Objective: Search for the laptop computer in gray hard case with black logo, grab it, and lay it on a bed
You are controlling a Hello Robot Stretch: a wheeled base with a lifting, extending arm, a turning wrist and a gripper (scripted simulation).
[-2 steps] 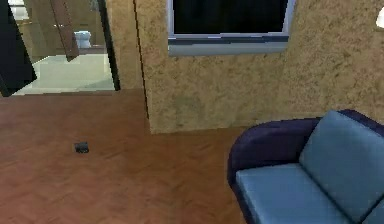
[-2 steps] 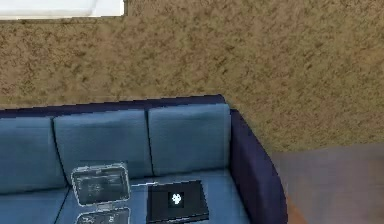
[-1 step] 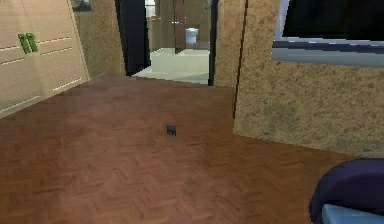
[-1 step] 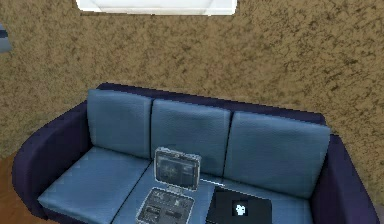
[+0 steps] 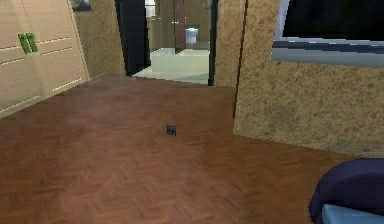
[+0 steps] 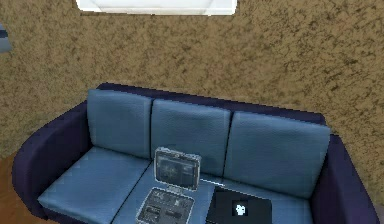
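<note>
- Gripper: I cannot tell whether its fingers stand apart, together or on anything.
- Three-seat sofa, blue cushions in a dark navy frame: seen in the arm side view, it carries both laptops.
- Open doorway to a bright room: the forward view gives me this, my likely route toward a bed.
- Open laptop with grey hard lid: on the middle seat's front. Probable target, though the logo is too small to confirm. I would square up before reaching.
- Closed black laptop with pale mark: just beside it. Avoid.
- Small dark object on the wood floor: forward view. Steer round.
</note>
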